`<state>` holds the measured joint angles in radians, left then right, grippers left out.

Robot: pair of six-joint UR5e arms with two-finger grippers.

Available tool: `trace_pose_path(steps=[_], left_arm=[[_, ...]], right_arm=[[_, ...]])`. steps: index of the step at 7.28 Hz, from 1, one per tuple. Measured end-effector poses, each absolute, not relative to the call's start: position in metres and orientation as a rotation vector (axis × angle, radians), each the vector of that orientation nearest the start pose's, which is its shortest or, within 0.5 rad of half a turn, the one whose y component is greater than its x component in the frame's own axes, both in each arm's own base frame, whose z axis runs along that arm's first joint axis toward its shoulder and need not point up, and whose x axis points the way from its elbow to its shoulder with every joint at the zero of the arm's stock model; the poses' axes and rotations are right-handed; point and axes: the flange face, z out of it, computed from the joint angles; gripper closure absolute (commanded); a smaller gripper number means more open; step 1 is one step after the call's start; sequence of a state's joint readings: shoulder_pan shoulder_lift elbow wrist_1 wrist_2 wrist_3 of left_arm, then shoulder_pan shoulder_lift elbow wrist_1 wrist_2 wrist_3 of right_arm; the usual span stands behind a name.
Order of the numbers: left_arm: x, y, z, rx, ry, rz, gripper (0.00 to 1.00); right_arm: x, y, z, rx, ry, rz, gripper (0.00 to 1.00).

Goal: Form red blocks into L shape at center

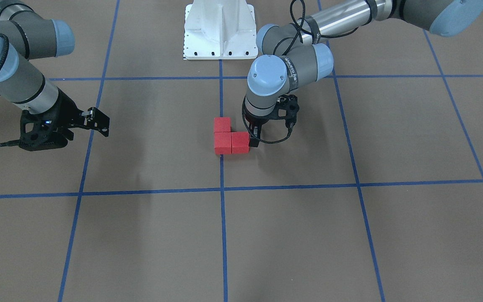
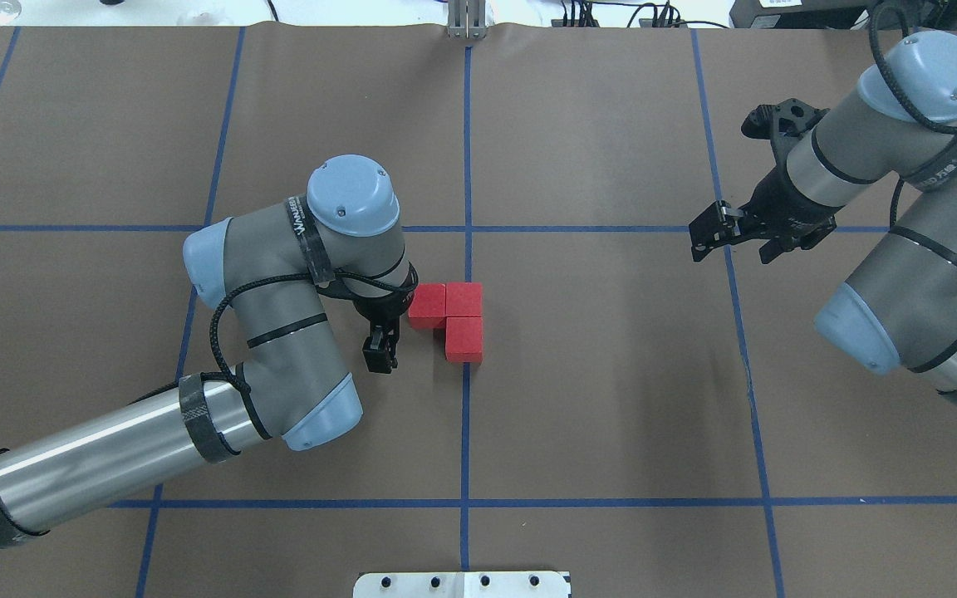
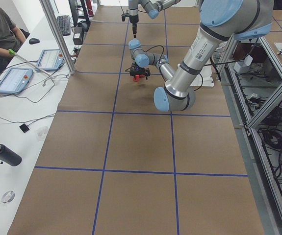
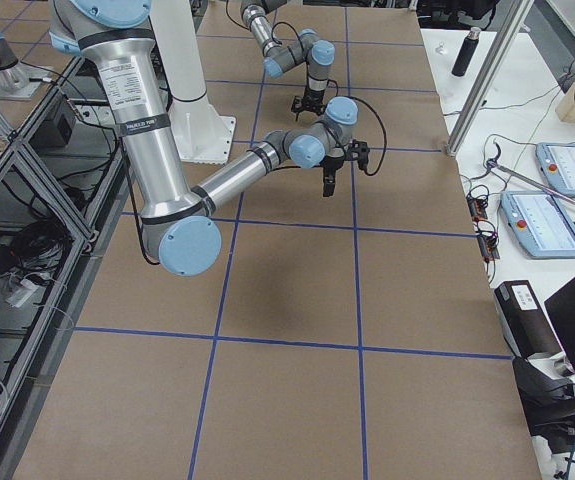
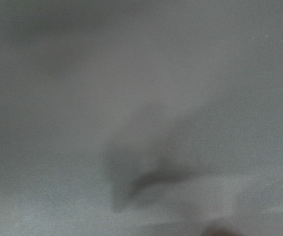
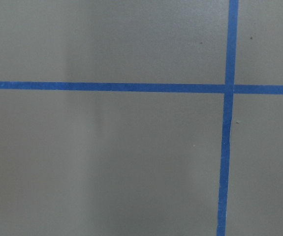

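The small matte red cubes [image 2: 463,328] on the blue tape line [image 2: 465,432] look light, rigid, best pinched across opposite faces; the left gripper [image 2: 380,353] beside them, open.

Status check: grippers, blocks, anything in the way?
Left gripper beside the blocks, empty, jaws open. Right gripper open, off to the side. Blocks form an L on the center line. No obstruction seen.

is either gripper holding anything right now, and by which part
Nothing is held. The left gripper sits beside the red blocks, none between its fingers; the right gripper is open and empty.
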<state>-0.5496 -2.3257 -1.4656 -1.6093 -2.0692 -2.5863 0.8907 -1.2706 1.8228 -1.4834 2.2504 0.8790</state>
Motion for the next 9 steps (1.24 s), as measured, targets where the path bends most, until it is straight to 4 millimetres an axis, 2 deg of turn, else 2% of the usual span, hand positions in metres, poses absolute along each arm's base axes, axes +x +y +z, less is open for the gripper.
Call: trace_pose_path(steps=[6,8,9], left_arm=[[0.583,-0.459,0.241,-0.668,0.584,-1.302,0.0],[0.571,-0.461,0.238,-0.659,0.609,-1.28,0.0],[0.556,-0.458,0.242,-0.651,0.622,-1.26,0.0]], right_arm=[[-0.315,-0.501,0.367,-0.027,-0.894,-0.032,0.0],[-0.315,-0.501,0.368,-0.028,-0.893,-0.032,0.0],[-0.315,-0.501,0.368,-0.028,-0.893,-0.032,0.0]])
